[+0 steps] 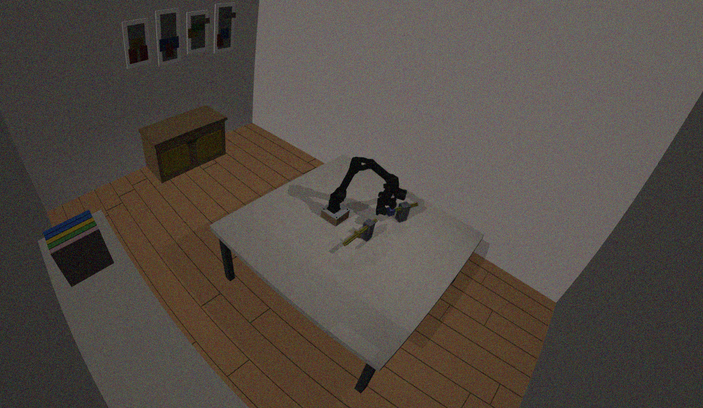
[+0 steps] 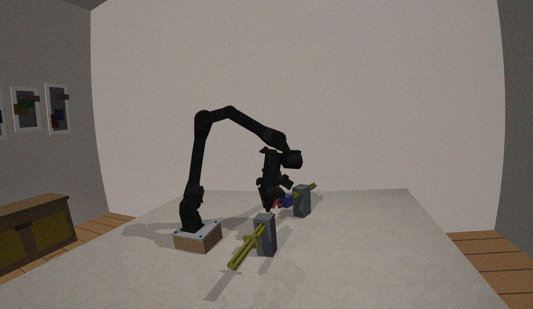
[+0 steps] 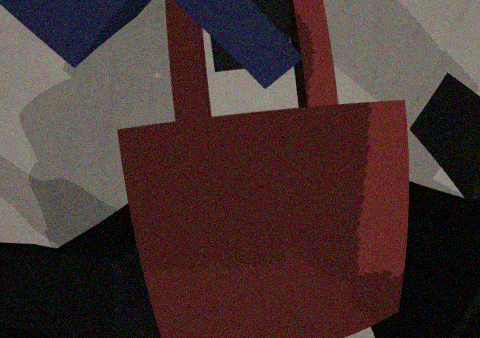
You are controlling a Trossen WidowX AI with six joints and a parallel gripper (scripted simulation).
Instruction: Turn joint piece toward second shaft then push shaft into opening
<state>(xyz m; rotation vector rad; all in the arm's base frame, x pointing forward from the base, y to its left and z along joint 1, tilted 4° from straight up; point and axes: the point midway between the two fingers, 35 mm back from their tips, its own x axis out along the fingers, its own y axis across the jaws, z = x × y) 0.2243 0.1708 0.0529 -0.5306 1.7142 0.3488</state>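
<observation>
The red square joint piece (image 3: 250,193) (image 2: 275,203) fills the middle of the wrist view, its two arms reaching to the blue fork (image 3: 75,18) (image 2: 286,201) (image 1: 391,211). My gripper (image 3: 255,174) (image 2: 268,207) (image 1: 380,211) is shut on it, one black finger on each side. The fork sits on the first yellow shaft (image 2: 312,186) (image 1: 413,204), held by the far grey block (image 2: 302,205) (image 1: 402,213). The second yellow shaft (image 2: 241,254) (image 1: 354,237) runs through the near grey block (image 2: 269,243) (image 1: 367,232), its collar on the near side. The opening is hidden.
The arm's base box (image 1: 335,216) (image 2: 196,239) stands left of the blocks on the pale table (image 1: 312,273) (image 2: 356,261). The near block and its shaft tip are close to the gripper. A wooden cabinet (image 1: 183,126) stands away on the floor.
</observation>
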